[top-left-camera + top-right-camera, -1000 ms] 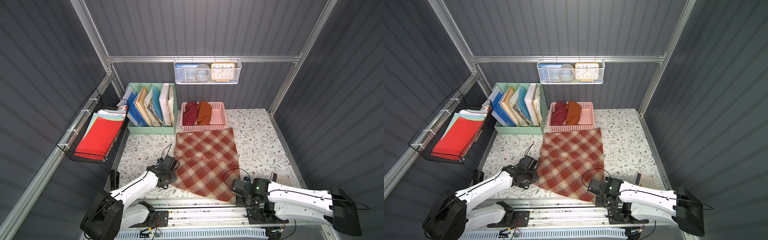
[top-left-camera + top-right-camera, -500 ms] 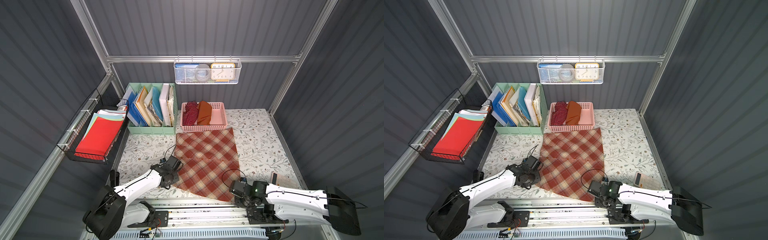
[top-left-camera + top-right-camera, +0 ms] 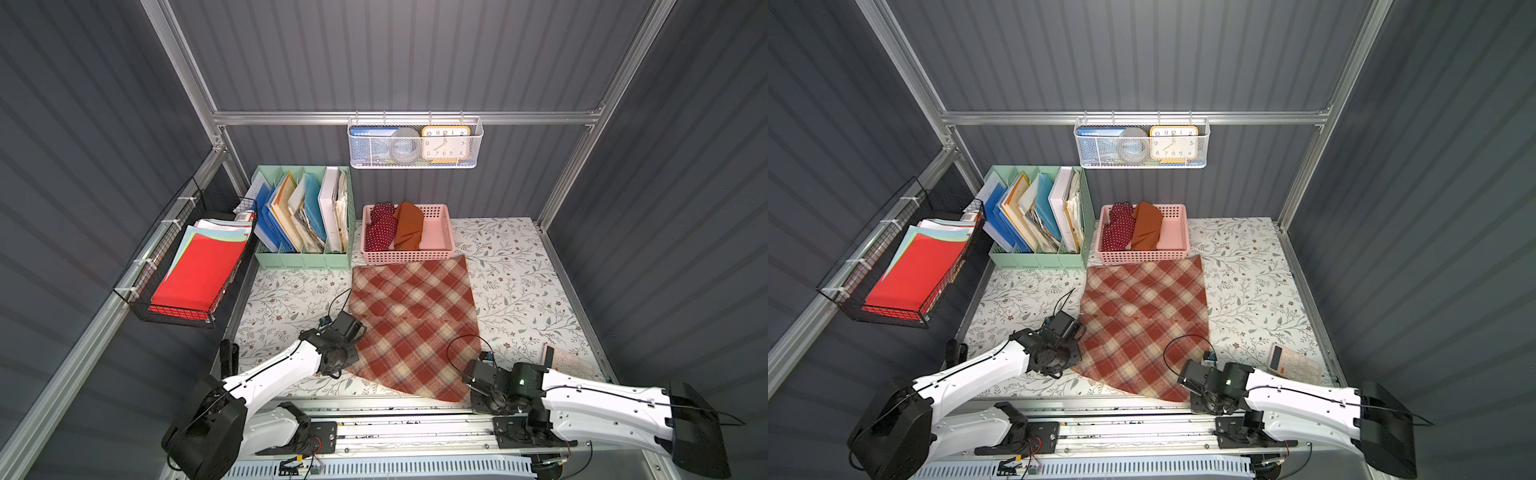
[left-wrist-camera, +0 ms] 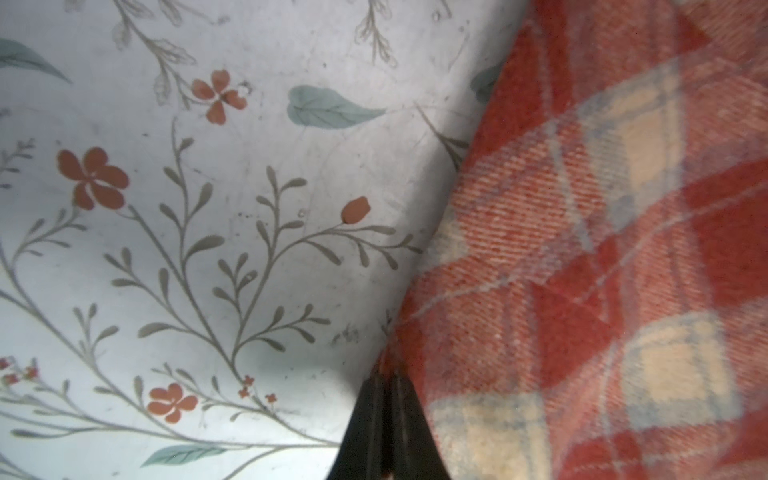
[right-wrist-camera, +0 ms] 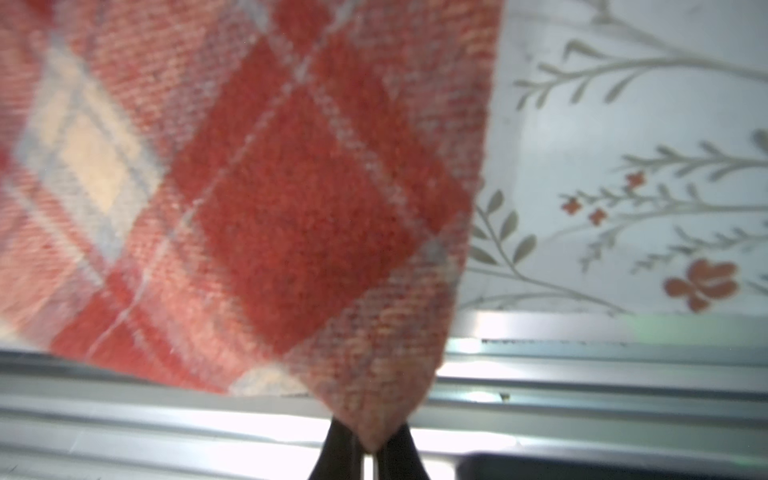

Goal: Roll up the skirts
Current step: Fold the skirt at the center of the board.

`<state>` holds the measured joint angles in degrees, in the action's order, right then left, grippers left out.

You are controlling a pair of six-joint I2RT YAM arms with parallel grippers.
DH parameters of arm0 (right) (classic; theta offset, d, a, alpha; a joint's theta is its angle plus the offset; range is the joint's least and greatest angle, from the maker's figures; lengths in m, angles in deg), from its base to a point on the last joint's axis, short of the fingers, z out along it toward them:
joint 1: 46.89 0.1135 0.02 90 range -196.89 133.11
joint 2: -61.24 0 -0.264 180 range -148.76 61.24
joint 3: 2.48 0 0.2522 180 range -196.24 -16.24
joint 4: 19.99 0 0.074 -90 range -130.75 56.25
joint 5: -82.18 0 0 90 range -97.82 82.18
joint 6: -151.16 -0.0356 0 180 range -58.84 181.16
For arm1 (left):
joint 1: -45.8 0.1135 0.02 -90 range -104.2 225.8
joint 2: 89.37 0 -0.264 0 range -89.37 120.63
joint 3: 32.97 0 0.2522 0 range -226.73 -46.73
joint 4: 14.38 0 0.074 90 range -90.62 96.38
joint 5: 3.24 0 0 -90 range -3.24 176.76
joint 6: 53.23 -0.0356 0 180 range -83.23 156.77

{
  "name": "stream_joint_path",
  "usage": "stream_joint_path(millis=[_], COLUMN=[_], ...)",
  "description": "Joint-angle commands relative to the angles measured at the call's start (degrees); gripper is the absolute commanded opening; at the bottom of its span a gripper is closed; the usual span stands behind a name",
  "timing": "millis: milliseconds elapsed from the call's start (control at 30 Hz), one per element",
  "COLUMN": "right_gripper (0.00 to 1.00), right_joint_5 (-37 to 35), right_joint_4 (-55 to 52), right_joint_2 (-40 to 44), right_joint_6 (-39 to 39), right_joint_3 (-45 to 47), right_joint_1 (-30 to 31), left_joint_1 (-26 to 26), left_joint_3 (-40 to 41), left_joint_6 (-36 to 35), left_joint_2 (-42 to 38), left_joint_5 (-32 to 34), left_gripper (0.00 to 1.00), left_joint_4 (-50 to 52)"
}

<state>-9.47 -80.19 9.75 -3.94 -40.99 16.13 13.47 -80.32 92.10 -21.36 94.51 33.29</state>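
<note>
One plaid skirt (image 3: 411, 324) pinched by left hand (image 4: 384, 380), right hand (image 5: 370, 446); one polka-dot skirt (image 3: 380, 230), one orange skirt (image 3: 409, 226) in basket (image 3: 440, 232).

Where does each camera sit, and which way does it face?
Top views: overhead near the bases, looking down over the table and plaid skirt; both arms show.
Left wrist: behind the left tool, facing the skirt's edge; closed fingertips show.
Right wrist: behind the right tool, facing the skirt's near corner; fingertips show.
All share the skirt.

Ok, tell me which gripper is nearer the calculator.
Right. The right gripper, shut on the near corner of the plaid skirt, sits near the calculator; the left gripper pinches the skirt's opposite edge, across the cloth from it.
</note>
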Motion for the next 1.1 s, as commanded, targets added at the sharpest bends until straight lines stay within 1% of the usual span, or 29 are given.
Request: stream_joint_path(millis=[0,167,233,367,433,533,567,633,700,733,800,900,1000,1067], right_gripper=[0.00,0.00,0.00,0.00,0.00,0.00,0.00,0.00,0.00,0.00,0.00,0.00,0.00,0.00], right_joint_5=[-0.83,-5.03,-6.55,-7.70,-8.38,-5.38,-4.98,-3.30,-1.48,-0.58,1.92,4.41,8.23,8.86], right_joint_4=[-8.26,-10.35,-11.39,-11.50,-10.48,-6.40,-4.92,-0.54,3.55,6.23,10.15,12.74,12.48,14.47], right_joint_2=[3.90,7.88,7.05,3.24,1.01,-1.72,-2.76,-6.11,-9.90,-12.18,-16.95,-26.43,-35.77,-40.21], right_joint_6=[-0.14,2.03,3.94,10.67,15.91,24.20,26.38,30.88,33.80,35.05,37.35,39.99,40.28,39.79], right_joint_3=[-3.72,-8.70,-11.10,-16.17,-18.65,-20.72,-21.59,-23.23,-24.98,-25.86,-28.09,-33.51,-39.71,-42.02], right_joint_1=[0.02,0.00,-0.77,-4.21,-8.64,-17.61,-20.17,-25.67,-30.01,-31.96,-35.19,-40.23,-45.89,-48.78], left_joint_1=[-0.45,-0.45,-0.45,-0.45,-0.31,0.83,1.75,4.94,8.56,10.59,12.72,13.86,14.50,14.67], left_joint_3=[-3.16,-8.10,-10.12,-14.71,-16.78,-22.40,-23.89,-26.21,-26.96,-27.50,-29.74,-34.09,-37.68,-39.33], left_joint_6=[1.06,-1.28,-2.58,-3.56,-5.59,-10.11,-11.42,-14.21,-16.35,-17.03,-18.68,-20.01,-20.52,-20.79], left_joint_2=[-2.33,-2.13,-1.62,0.59,1.63,5.56,6.86,9.21,11.08,12.47,16.33,22.58,28.23,31.13], left_joint_5=[0.07,1.39,1.89,2.07,4.02,7.37,7.54,5.45,3.11,1.96,0.82,0.38,-0.50,-0.06], left_gripper=[0.00,0.00,0.00,0.00,0.00,0.00,0.00,0.00,0.00,0.00,0.00,0.00,0.00,0.00], left_joint_4=[4.10,6.51,6.44,6.54,4.07,1.69,0.80,-3.14,-8.61,-11.37,-14.80,-17.82,-20.38,-21.98])
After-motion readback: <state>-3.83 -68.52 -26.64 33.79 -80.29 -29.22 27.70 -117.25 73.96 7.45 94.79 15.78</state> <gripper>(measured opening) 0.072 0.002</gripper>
